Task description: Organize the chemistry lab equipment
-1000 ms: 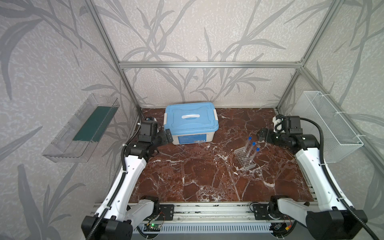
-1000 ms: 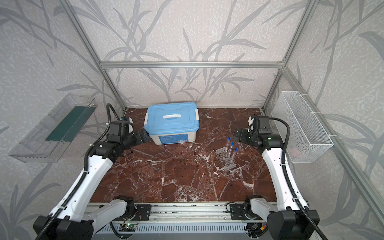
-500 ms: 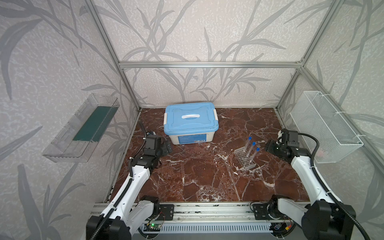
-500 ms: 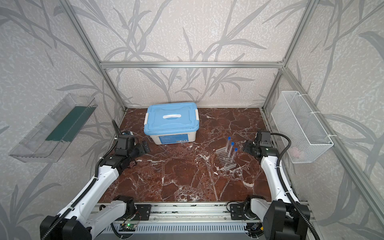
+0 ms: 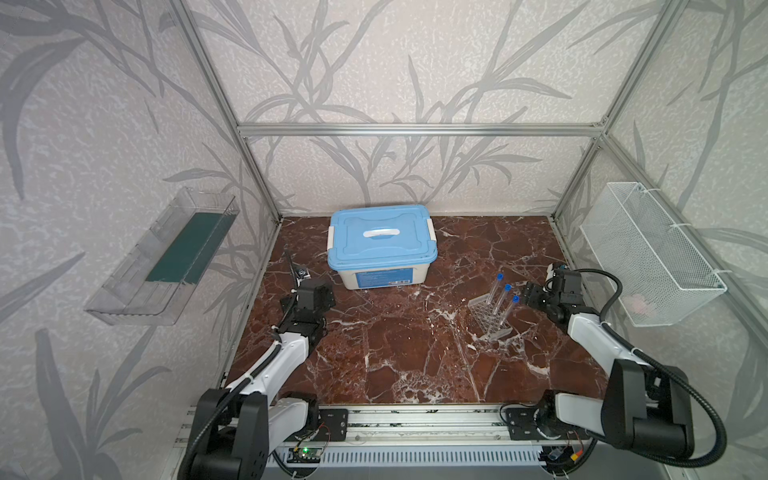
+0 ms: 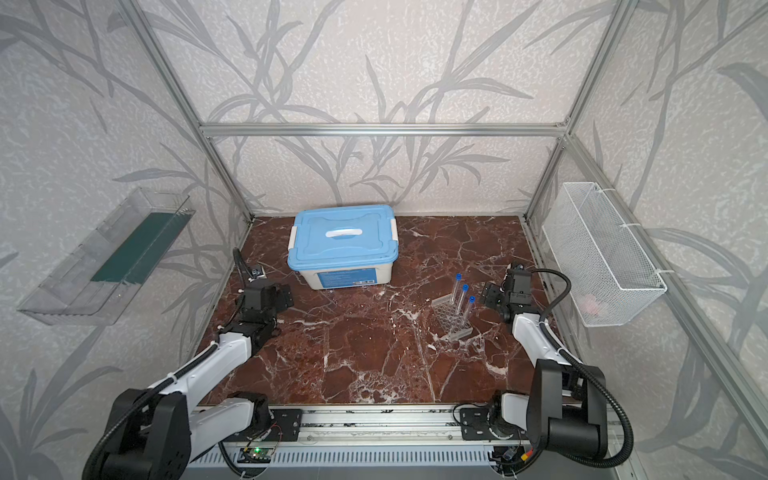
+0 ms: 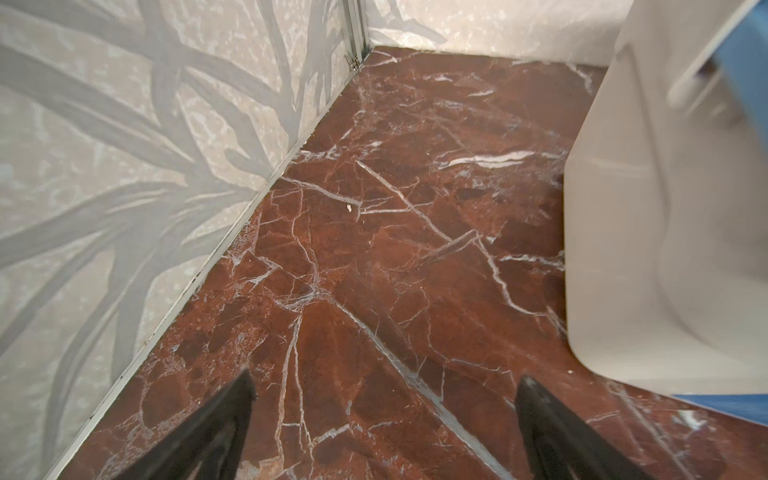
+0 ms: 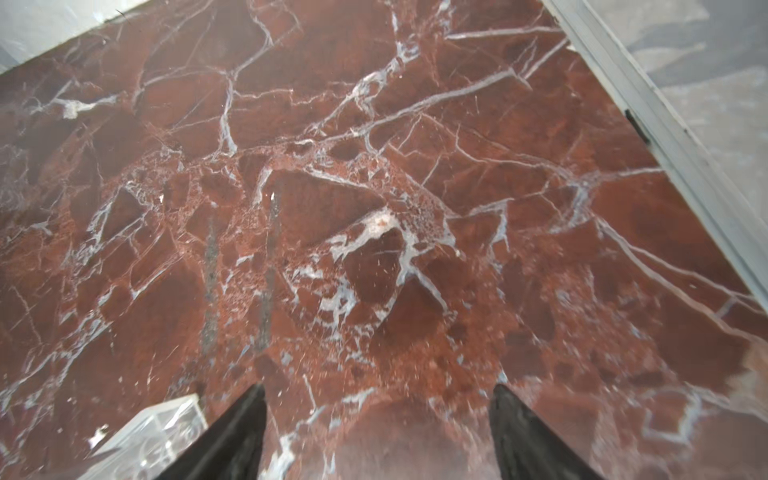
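- In both top views, the three blue-capped test tubes [image 5: 501,303] stood leaning in the clear gridded tube rack [image 5: 482,313], on the right side of the glossy red-brown veined marble counter [image 5: 395,345]. The right end effector [image 5: 528,293] sat just beside the caps; I saw no contact.
- In a top view, the left end effector [image 6: 286,297] pointed toward the white tub [image 6: 343,278], whose smooth blue lid was shut, and stood apart from it.
- In the left wrist view, the left end effector [image 7: 384,378] was spread wide with only bare counter [image 7: 374,249] between its jaws. The tub's [image 7: 665,249] rounded white wall was near.
- In the right wrist view, the right end effector [image 8: 378,388] was parted and empty. A hard, clear corner of the tube rack [image 8: 153,436] showed beside one finger.
- I judged the rack to be the next thing to handle. It looked slick, light and top-heavy with the tilted tubes, so I would grip it low at the base, close slowly and keep off the caps.
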